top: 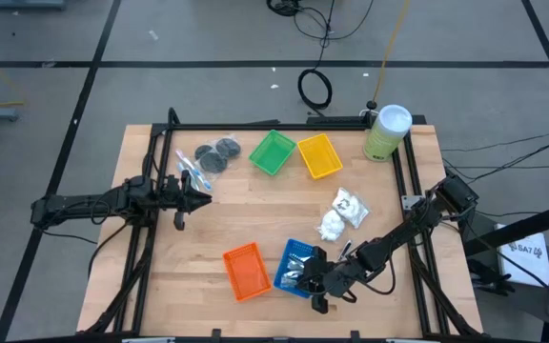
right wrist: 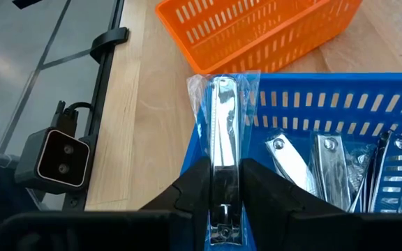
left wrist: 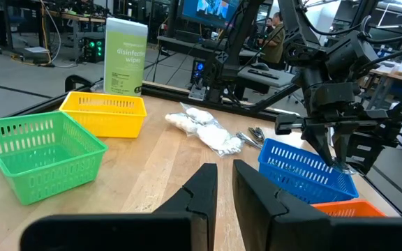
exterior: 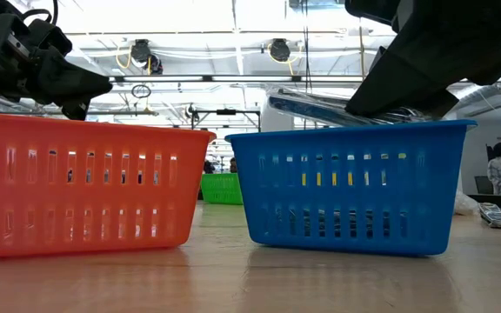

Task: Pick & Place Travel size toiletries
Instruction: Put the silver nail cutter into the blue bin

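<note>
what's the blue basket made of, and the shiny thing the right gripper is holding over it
The blue slotted basket looks like moulded plastic: even matte colour, thin slotted walls. The shiny silver nail clipper between the right gripper's fingers looks like polished metal, mirror-bright, inside a clear crinkled plastic wrapper. More such clippers lie in the basket.

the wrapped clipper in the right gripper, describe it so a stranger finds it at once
Find the blue tray beside the orange tray. At its rim the right gripper pinches one wrapped clipper. Other clippers lie loose inside the tray.
</note>
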